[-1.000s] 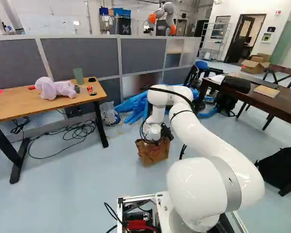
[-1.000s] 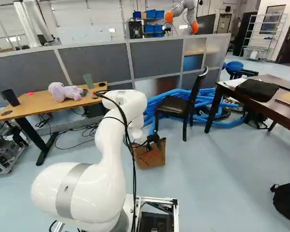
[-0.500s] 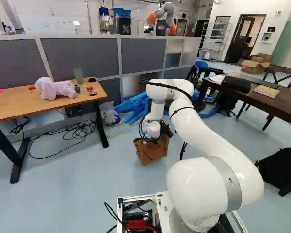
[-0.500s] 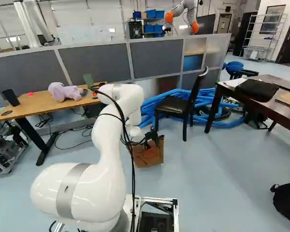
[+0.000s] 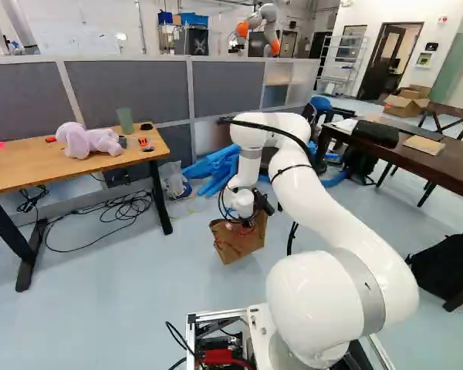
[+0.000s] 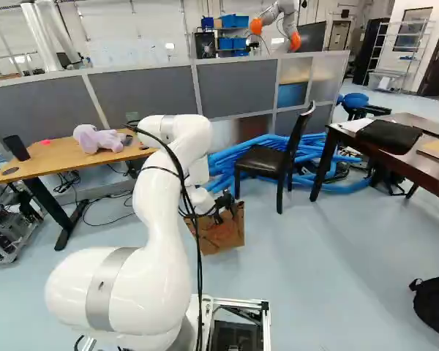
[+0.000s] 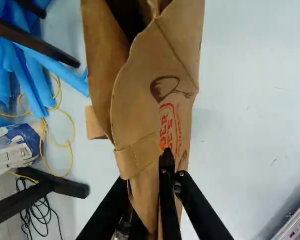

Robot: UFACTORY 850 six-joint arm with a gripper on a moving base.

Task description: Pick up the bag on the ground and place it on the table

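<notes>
The room is bright, but I can't tell where the light comes from. The white arm (image 5: 332, 208) is shiny, with soft gray shade on its round parts. The floor (image 6: 329, 256) has pale, glowing patches. In the wrist view, the bag (image 7: 155, 100) is lit outside and very dark inside.

Wooden table (image 5: 31, 166), lilac plush (image 5: 85, 142) on it, green cup (image 5: 125, 121)

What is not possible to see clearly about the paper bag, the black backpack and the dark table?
- Paper bag, deep inside: dark shadow and folds, wrist view.
- Its underside: turned away, all views.
- Black backpack: cut off by the right edge, both base views.
- Dark table, right end: same edge, both base views.
</notes>
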